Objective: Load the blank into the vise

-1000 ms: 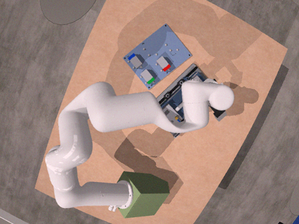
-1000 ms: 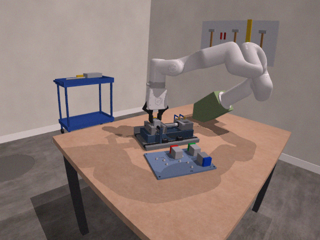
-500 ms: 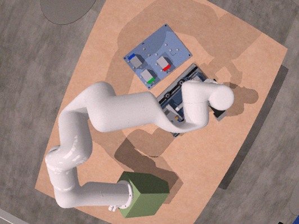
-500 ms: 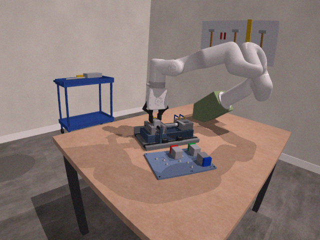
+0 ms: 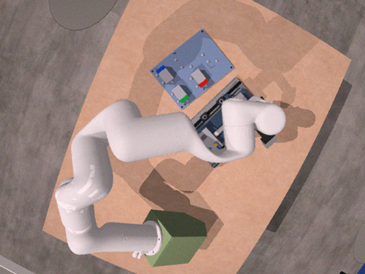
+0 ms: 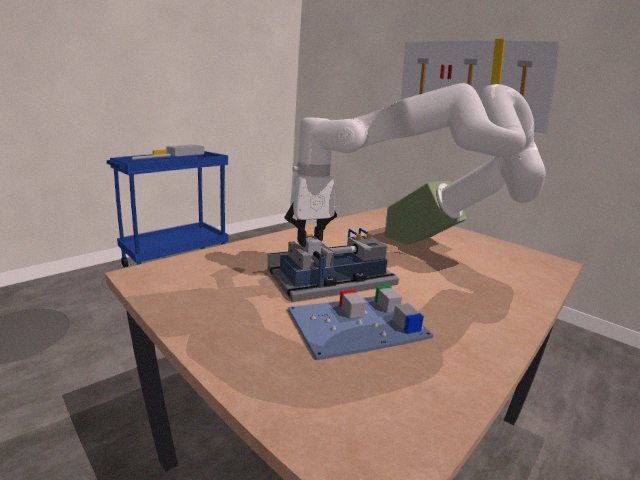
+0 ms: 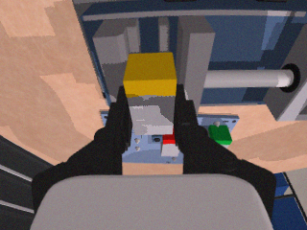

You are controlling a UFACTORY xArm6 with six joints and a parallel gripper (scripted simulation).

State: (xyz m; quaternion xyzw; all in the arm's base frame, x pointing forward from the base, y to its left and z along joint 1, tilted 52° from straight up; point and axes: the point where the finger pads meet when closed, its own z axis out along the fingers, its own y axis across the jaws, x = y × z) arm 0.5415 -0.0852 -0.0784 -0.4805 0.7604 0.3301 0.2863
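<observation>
One arm is reaching over the vise (image 5: 214, 124) (image 6: 336, 271) (image 7: 196, 62), its tool (image 6: 311, 238) (image 7: 152, 98) pointing down, fingers partly open and gripping the yellow-ended blank (image 6: 312, 244) (image 7: 151, 91) at the jaws; wrist view is showing its yellow end, top view is hiding it under the arm.

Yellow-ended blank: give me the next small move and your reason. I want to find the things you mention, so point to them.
Probably lower the claw (image 6: 311, 236) (image 7: 152, 98) slightly, keeping its grip on the yellow-ended blank (image 6: 312, 244) (image 7: 152, 72). The wrist view shows the blank held between the fingers, in line with the gap between the vise jaws, painted end away from the infeed plate (image 5: 194, 54) (image 6: 356, 343) (image 7: 144, 155). The exterior view shows it standing above the jaw tops, apparently too high to be seated.
</observation>
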